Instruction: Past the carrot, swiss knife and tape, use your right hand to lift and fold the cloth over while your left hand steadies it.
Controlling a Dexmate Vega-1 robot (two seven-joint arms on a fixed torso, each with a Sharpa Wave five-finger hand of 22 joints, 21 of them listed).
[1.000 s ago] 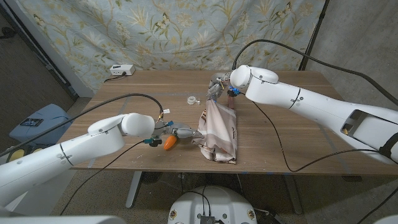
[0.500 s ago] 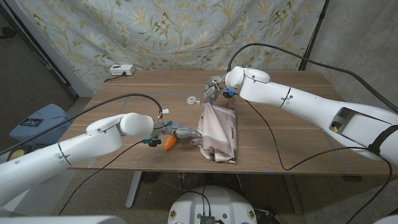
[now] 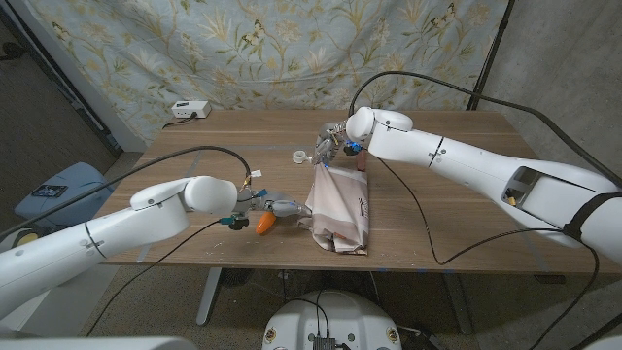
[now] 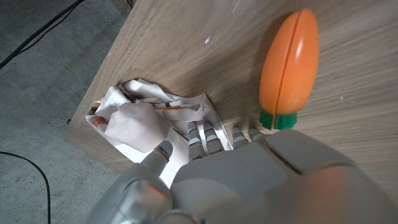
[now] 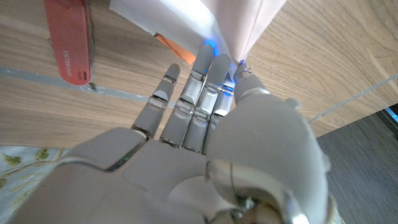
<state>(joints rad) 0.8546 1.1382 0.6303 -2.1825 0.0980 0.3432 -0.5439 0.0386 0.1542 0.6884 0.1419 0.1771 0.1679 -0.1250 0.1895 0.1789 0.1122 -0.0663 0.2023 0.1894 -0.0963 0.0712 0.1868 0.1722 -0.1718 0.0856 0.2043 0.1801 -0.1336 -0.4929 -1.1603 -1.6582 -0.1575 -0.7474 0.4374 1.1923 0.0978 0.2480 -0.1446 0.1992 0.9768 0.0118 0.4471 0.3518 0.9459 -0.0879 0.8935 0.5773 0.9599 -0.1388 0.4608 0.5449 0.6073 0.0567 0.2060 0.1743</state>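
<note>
The pale striped cloth (image 3: 342,209) lies lengthwise near the table's front edge, its far corner raised. My right hand (image 3: 333,146) pinches that corner between thumb and fingers; the right wrist view shows the cloth (image 5: 231,25) hanging from my right hand (image 5: 199,124). My left hand (image 3: 282,207) rests its fingers on the cloth's left edge, beside the orange carrot (image 3: 264,225). In the left wrist view my left hand (image 4: 236,180) touches the bunched cloth (image 4: 140,115), with the carrot (image 4: 287,68) alongside. The red swiss knife (image 5: 70,40) lies just right of the raised corner. The white tape roll (image 3: 300,156) sits left of it.
A white box (image 3: 190,109) sits at the table's (image 3: 437,224) far left corner. Black cables trail over the table from both arms. A patterned curtain hangs behind. The cloth's near end reaches the table's front edge.
My right hand has carried the raised cloth corner a little to the left. My left hand and the carrot have stayed where they were.
</note>
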